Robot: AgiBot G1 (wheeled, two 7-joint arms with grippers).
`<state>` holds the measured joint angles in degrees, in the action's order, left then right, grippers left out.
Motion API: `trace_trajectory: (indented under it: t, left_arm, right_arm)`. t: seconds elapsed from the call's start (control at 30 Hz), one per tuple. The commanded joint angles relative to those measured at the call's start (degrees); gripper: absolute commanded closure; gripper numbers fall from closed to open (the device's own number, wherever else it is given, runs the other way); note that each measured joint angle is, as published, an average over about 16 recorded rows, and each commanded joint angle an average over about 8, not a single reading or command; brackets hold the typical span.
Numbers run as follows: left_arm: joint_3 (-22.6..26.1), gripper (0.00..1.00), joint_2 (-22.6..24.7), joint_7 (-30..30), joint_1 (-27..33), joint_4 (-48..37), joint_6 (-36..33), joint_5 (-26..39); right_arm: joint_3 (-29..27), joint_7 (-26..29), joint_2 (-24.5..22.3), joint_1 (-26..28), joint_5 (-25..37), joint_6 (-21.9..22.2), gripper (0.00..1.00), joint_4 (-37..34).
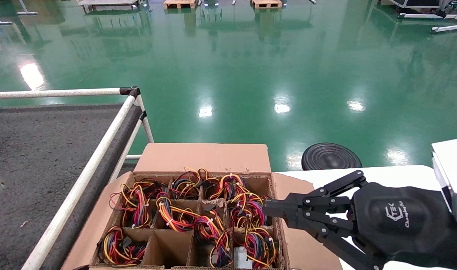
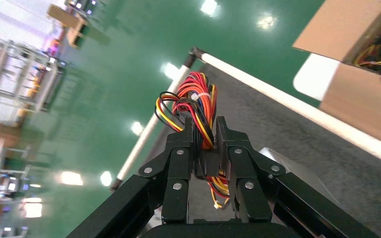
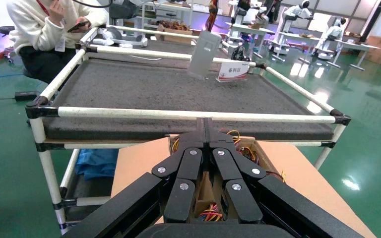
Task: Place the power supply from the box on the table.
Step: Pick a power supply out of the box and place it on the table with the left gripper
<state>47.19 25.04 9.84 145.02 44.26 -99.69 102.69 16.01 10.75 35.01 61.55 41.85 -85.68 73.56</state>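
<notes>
In the left wrist view my left gripper (image 2: 204, 124) is shut on the red, yellow, orange and black wire bundle (image 2: 194, 96) of the power supply. Its silver-grey case (image 2: 290, 166) hangs below the fingers, over the dark grey table (image 2: 278, 119). The right wrist view shows the same case (image 3: 204, 53) upright at the table (image 3: 154, 89), far side; whether it touches the surface I cannot tell. The cardboard box (image 1: 202, 157) sits at the bottom centre, most of its cells full of wire bundles. My right gripper (image 1: 265, 208) is shut and empty above the box's right edge.
White tube rails (image 1: 101, 131) separate the table from the box. A person in white (image 3: 44, 29) crouches at the table's far corner, across the table from a small sign card (image 3: 233, 72). A white tabletop (image 1: 382, 174) and a black round disc (image 1: 331, 156) lie to the right.
</notes>
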Motion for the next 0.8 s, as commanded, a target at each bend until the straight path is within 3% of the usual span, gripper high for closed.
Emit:
trace_trajectory:
  t: [0.03,0.8]
  left_arm:
    - [1.02,1.0,-0.31,-0.09,-0.08,-1.06,0.0,-0.5]
    - [6.82,1.0,-2.03,-2.9,-8.66,-11.53,0.05,-8.3]
  right_arm:
    - [0.0,0.0,0.0,0.0,0.0,0.0,1.0,0.0]
    - [0.0,0.0,0.0,0.0,0.0,0.0,1.0,0.0]
